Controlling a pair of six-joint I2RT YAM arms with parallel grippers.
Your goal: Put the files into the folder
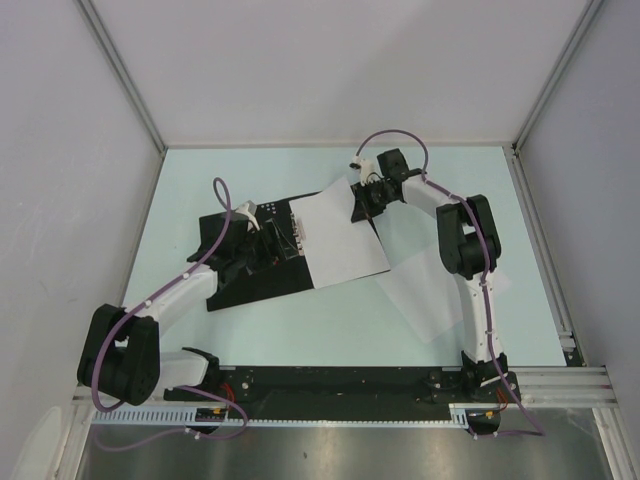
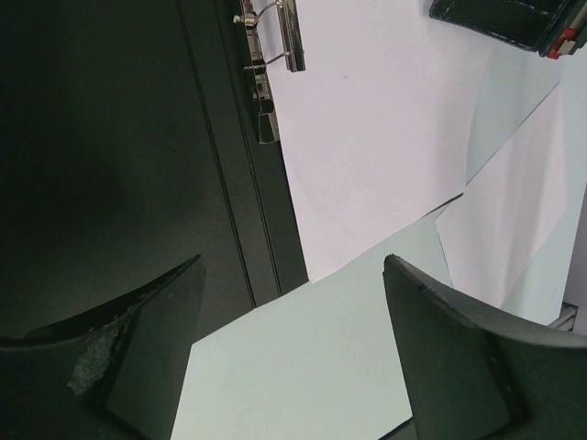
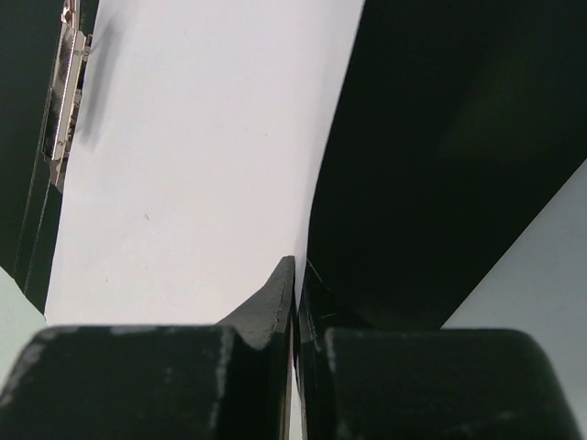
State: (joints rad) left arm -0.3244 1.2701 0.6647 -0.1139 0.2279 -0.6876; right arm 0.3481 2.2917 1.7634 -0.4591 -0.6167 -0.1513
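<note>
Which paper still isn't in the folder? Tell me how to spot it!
Find the open black folder in the middle of the table. One white sheet lies on it, pinched by the right fingers. The loose sheet is just beyond the folder's right side, beside the right arm, the only paper lying on the bare pale tabletop.
</note>
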